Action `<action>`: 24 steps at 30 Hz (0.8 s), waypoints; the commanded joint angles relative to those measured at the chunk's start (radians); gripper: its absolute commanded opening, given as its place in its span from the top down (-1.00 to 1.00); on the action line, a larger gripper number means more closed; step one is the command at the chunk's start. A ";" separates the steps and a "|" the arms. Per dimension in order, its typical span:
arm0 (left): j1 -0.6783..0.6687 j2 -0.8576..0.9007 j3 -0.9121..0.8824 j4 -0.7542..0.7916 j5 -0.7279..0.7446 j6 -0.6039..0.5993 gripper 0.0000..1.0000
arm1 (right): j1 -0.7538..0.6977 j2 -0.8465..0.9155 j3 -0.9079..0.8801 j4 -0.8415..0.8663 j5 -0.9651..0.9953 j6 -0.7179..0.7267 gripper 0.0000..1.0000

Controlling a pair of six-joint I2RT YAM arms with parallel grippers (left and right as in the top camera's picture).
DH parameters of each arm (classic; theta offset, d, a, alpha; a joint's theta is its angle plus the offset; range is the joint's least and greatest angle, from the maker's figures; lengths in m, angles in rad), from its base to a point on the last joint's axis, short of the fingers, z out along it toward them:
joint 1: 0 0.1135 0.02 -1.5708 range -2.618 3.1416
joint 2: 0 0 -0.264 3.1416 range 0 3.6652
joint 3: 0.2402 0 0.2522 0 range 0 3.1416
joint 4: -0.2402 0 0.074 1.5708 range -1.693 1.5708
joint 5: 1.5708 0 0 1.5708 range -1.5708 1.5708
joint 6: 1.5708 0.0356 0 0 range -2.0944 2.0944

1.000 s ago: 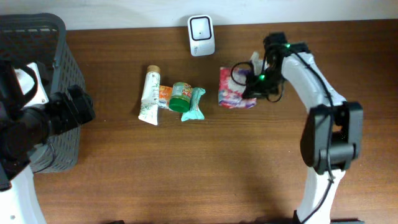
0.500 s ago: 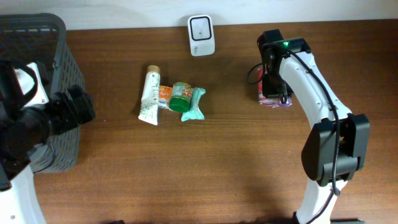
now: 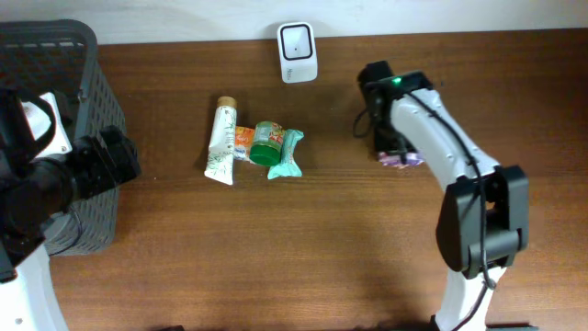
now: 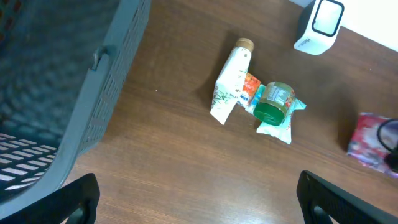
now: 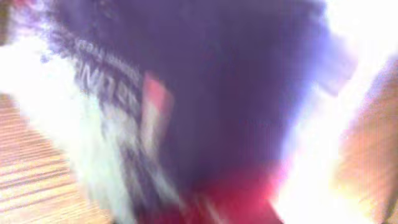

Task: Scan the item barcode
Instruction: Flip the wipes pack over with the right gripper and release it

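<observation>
A pink and purple packet (image 3: 402, 160) is right of centre above the table, mostly hidden under my right arm. My right gripper (image 3: 391, 147) is directly over it. The right wrist view is a blur filled by the packet (image 5: 205, 112), so the fingers do not show and the grip is unclear. The packet (image 4: 372, 142) also appears at the right edge of the left wrist view. The white scanner (image 3: 297, 51) stands at the back centre. My left gripper (image 4: 202, 202) hangs open over bare wood near the basket.
A white tube (image 3: 221, 140), a green-lidded jar (image 3: 268, 142) and a teal packet (image 3: 287, 156) lie together left of centre. A dark mesh basket (image 3: 55, 55) fills the far left, beside my left arm (image 3: 73, 175).
My right arm carried the packet from in front of the scanner to the right and its wrist turned. The left arm has not moved.
</observation>
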 commanded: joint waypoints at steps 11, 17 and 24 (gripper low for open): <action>0.005 -0.002 -0.002 -0.002 0.000 -0.010 -0.98 | 0.253 -0.018 0.057 0.129 -0.360 0.002 -0.47; 0.005 -0.002 -0.002 -0.002 0.000 -0.010 -0.98 | 0.111 -0.018 0.237 0.014 -0.362 -0.013 -0.72; 0.005 -0.002 -0.002 -0.002 0.000 -0.010 -0.99 | -0.191 0.008 0.229 0.011 -0.595 -0.281 -0.71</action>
